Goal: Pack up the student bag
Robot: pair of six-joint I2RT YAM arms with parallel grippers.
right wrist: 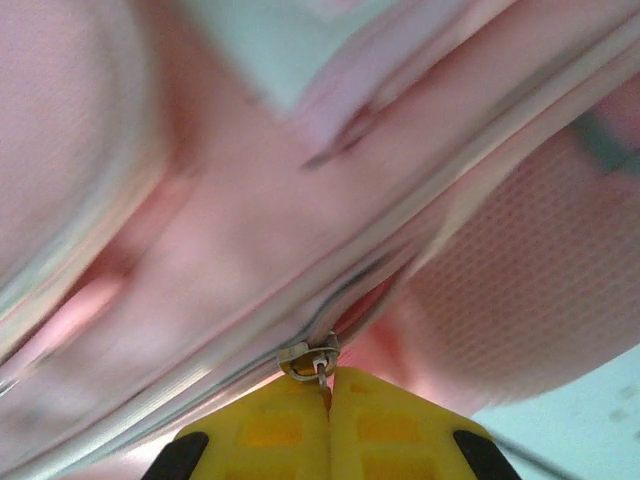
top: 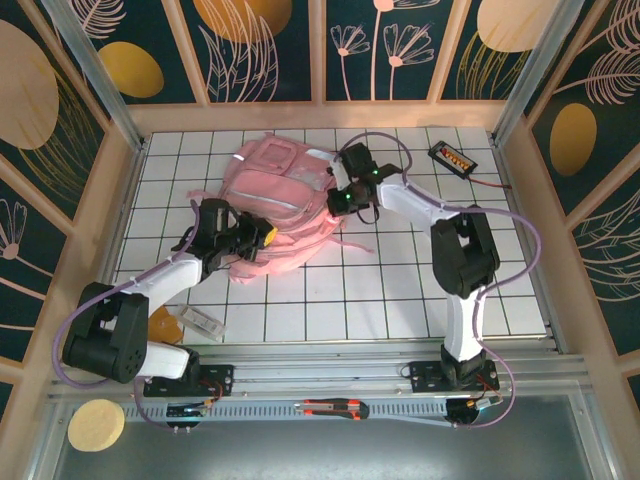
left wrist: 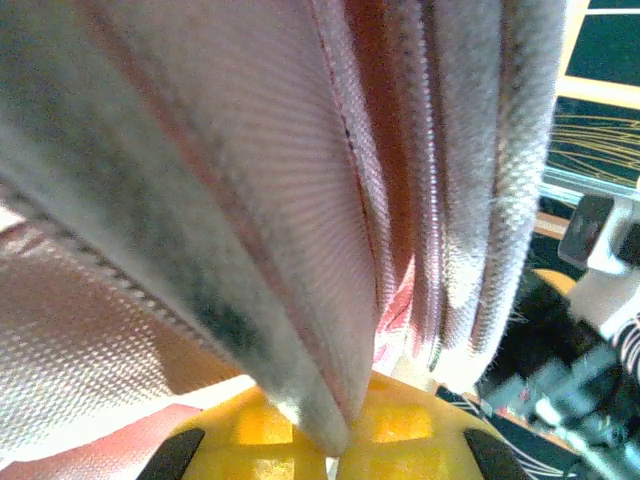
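Top external view: the student bag lies flat on the white gridded table, between the 2 grippers; the left gripper meets its near edge and the right gripper meets its right side, so the bulk of the bag sits beyond the left gripper and to the left of the right one; in the left wrist view the left gripper's yellow pads are pressed together on a folded rim of the bag's pink fabric, which runs down into the seam between them, with more ribbed pink folds just above and to the right; in the right wrist view the right gripper's yellow pads are clamped on a small metal zipper pull right at their tips, the zipper line crossing the pink cloth up to the right; a black device with an orange face lies well to the right of the right gripper; a clear packet lies nearer than the left gripper, beside that arm; a red-and-black utility knife rests on the near rail between the 2 arm bases.
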